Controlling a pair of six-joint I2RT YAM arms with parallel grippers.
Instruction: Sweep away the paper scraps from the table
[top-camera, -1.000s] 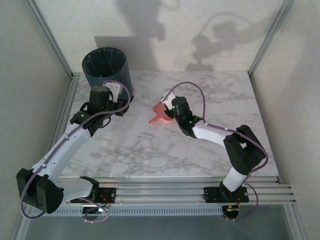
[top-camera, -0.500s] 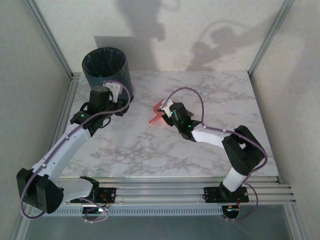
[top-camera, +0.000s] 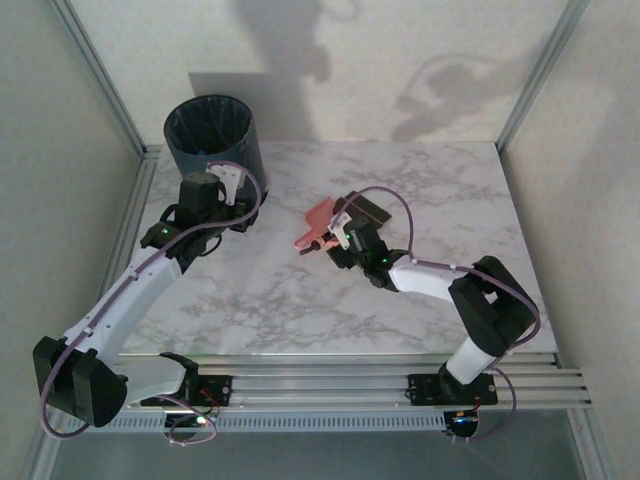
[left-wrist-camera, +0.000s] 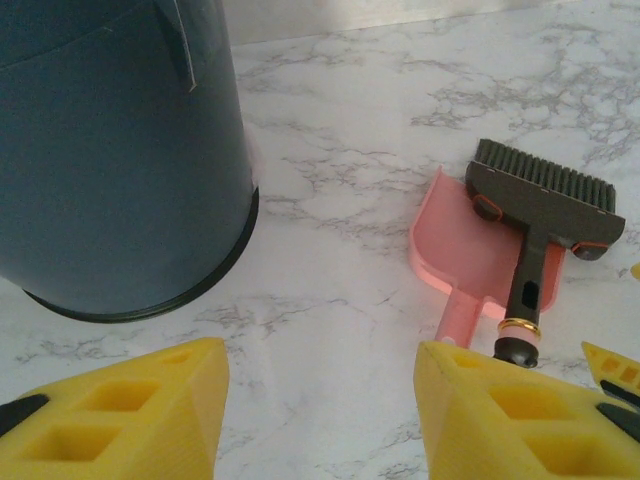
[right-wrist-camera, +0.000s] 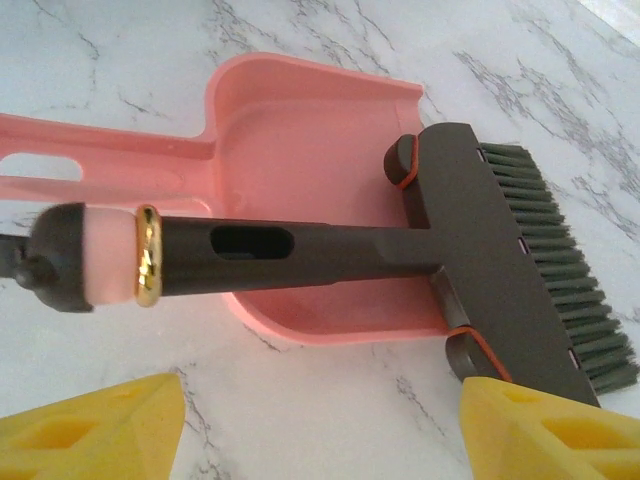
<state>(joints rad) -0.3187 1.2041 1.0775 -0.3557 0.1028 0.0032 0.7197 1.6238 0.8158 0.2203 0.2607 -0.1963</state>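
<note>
While the right pincer gapes, a bristled brush crosses a seemingly plastic dustpan.

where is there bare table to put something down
The table is bare from the dustpan to its right edge, and across its near middle. Crowded: the bin corner, and the centre, where the brush lies across the dustpan.

On the one marbled surface: one dark bin, one pink dustpan, one dark brush bearing a single gold ring and one slot in its handle. Two arms, each ending in one claw: one left claw, one right claw. Two yellow fingers per claw, four in all; one purple cable per arm, two in all.
</note>
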